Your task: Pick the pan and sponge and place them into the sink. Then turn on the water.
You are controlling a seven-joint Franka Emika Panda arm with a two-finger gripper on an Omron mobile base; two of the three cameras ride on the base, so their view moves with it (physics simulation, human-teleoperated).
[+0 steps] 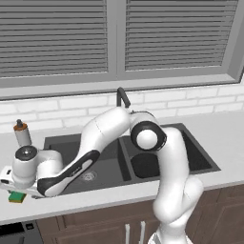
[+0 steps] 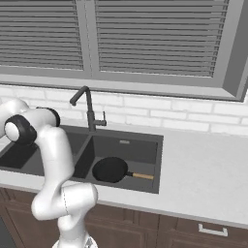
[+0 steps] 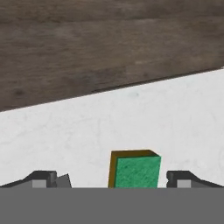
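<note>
The green sponge [image 3: 134,170] with its yellow-orange underside lies on the white counter left of the sink [image 1: 64,145], near the counter's front edge [image 1: 17,196]. My gripper [image 3: 114,181] hangs just over it, open, with the sponge between the fingertips and nearer the right one [image 3: 186,178]. Nothing is held. The black pan [image 2: 110,169] lies flat in the right basin of the sink [image 2: 126,147], its wooden handle pointing right. No water runs from the dark gooseneck faucet [image 2: 87,109].
A small grey soap bottle [image 1: 21,132] with a brown cap stands on the counter behind my hand. My arm stretches across the left basin. Brown cabinet fronts [image 3: 109,48] drop below the counter edge close to the sponge. A tiled wall and a window with blinds stand behind.
</note>
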